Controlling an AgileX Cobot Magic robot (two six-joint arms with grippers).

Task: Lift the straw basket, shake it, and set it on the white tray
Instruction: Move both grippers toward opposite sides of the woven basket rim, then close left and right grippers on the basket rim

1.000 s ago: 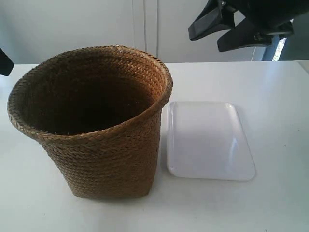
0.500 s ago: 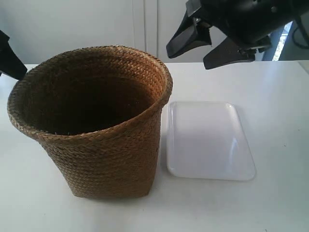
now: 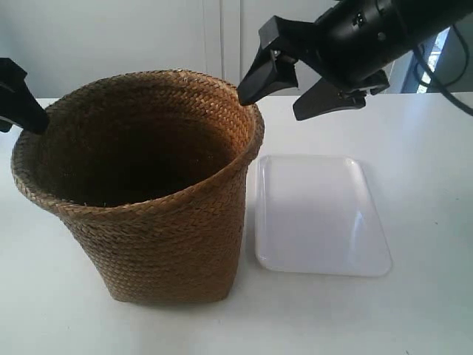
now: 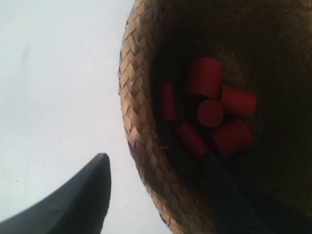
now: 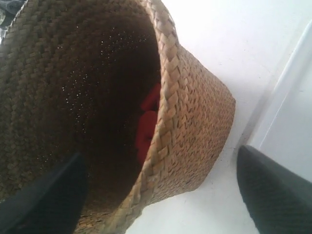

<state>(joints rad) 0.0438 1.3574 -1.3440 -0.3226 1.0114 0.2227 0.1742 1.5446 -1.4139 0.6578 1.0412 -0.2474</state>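
Note:
The straw basket (image 3: 159, 229) stands upright on the white table, left of the white tray (image 3: 318, 214). Several red cylinders (image 4: 210, 113) lie on its dark floor. My right gripper (image 3: 270, 107) is open above the basket's far right rim. In the right wrist view the right gripper (image 5: 160, 153) has one finger over the inside, one outside, neither touching. My left gripper (image 4: 156, 161) is open astride the left rim (image 4: 134, 117), and one of its fingers (image 3: 21, 100) shows at the exterior view's left edge.
The white table (image 3: 429, 148) carries only the basket and the tray, which lies flat close to the basket's base. A pale wall with a vertical seam (image 3: 222, 37) stands behind. The tray's edge (image 5: 297, 112) shows beside the right gripper's outer finger.
The right arm has come down and leftward from the upper right corner to the basket's far right rim. The left finger has moved in and down to the left rim. Basket and tray stayed put.

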